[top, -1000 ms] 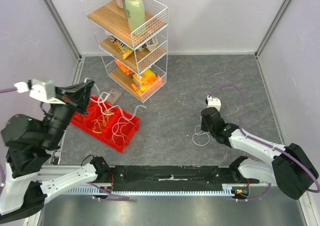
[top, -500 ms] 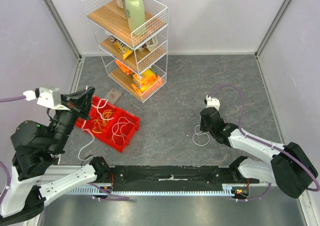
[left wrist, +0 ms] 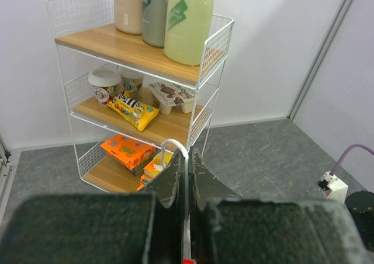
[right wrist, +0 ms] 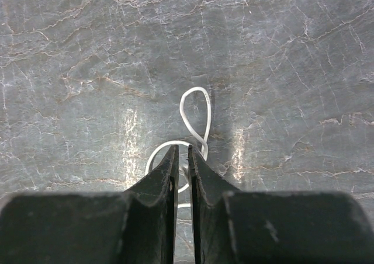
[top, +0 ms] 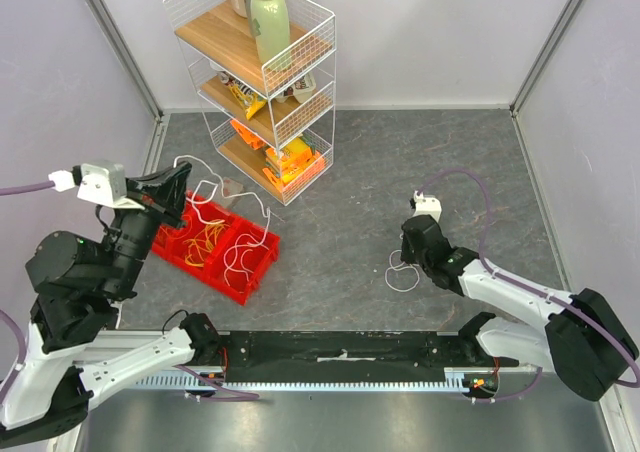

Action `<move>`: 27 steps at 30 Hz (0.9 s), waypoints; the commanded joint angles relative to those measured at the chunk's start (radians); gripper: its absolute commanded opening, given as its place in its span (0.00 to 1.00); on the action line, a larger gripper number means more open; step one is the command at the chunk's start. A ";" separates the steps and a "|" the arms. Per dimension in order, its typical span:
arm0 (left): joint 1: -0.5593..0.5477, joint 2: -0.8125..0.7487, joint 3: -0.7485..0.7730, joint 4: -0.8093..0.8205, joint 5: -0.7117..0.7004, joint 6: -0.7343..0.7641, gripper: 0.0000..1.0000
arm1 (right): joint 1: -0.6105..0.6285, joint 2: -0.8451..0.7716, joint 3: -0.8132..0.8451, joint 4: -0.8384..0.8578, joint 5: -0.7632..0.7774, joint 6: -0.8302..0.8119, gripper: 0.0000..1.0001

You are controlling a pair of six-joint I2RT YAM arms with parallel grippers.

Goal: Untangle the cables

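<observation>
The left tool [left wrist: 186, 153], clamped on a thin white cable [left wrist: 170, 141], could pull the orange-and-white wire tangle [top: 205, 240] in the red plastic tray [top: 255, 270] tighter. Whether the right tool [right wrist: 182, 150] grips anything cannot be told.

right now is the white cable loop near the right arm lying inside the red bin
No, the white cable loop lies on the bare grey table, well apart from the red bin.

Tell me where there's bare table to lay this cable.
Bare tabletop lies between the red tray and the white cable loop by the right gripper, and beyond that, toward the back wall. Crowded: the tray, full of cables, and the wire rack behind it.
</observation>
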 commanded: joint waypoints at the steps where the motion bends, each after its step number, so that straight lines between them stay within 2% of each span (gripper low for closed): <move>1: -0.001 -0.008 -0.061 0.052 -0.007 0.009 0.02 | -0.002 -0.031 -0.023 0.009 0.010 0.011 0.18; 11: -0.003 -0.056 -0.130 -0.026 -0.072 -0.075 0.02 | -0.002 -0.020 -0.023 0.015 0.012 0.010 0.18; 19: -0.003 -0.129 -0.104 -0.095 -0.126 -0.117 0.02 | -0.002 -0.005 -0.029 0.028 0.006 0.010 0.18; 27: -0.001 -0.281 -0.082 -0.190 0.002 -0.284 0.02 | -0.004 0.006 -0.029 0.038 0.004 0.010 0.18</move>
